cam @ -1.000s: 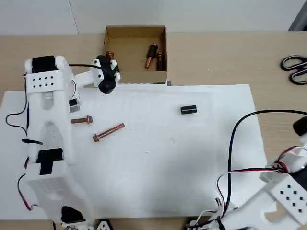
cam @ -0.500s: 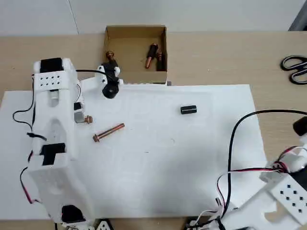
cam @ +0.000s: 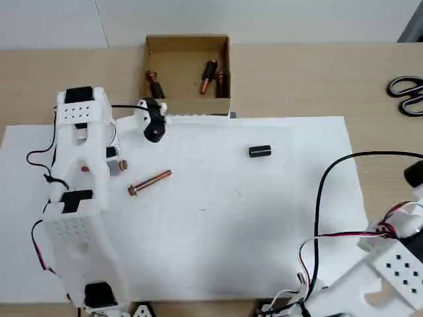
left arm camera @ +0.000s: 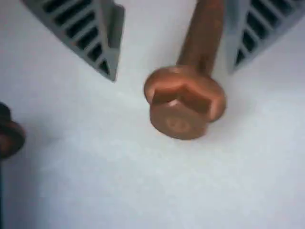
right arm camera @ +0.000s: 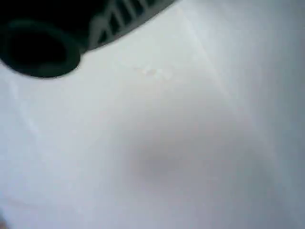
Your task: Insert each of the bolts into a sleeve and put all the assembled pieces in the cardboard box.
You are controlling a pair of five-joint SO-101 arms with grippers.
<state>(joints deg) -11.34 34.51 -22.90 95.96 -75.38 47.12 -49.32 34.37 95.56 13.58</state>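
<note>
Sitting at the near right corner of the tabletop [cam: 277,79], the right arm [cam: 390,271] has its black and red cables looping over the edge of a white foam sheet [cam: 231,231]. The right gripper [right arm camera: 112,21] hangs close over that white surface, and I cannot tell whether it is open or closed. On the near left stands the left arm [cam: 76,218], reaching toward the far side along the sheet's left part. The left gripper [left arm camera: 174,69] is low over the sheet and open, its two grey ribbed fingers [left arm camera: 90,33] standing on either side of a short copper bolt [left arm camera: 183,107] without closing on it. The bolt lies flat on the sheet with its hexagonal flanged head pointing out from between the fingers. Just to the right of it, slightly nearer, a long copper bolt [cam: 150,181] lies at a slant on the sheet, apart from the gripper. Farther right, near the sheet's far edge, a black sleeve [cam: 260,151] lies alone, well apart from both bolts. Beyond the sheet's far edge stands the cardboard box [cam: 187,43], open at the top. Inside it, one bolt in a sleeve [cam: 153,82] lies by the left wall, a second assembled piece [cam: 209,76] lies toward the right, and a darker third piece [cam: 223,82] just beside that one is hard to make out. Far right on the bare tabletop lies a pair of scissors [cam: 406,92].
</note>
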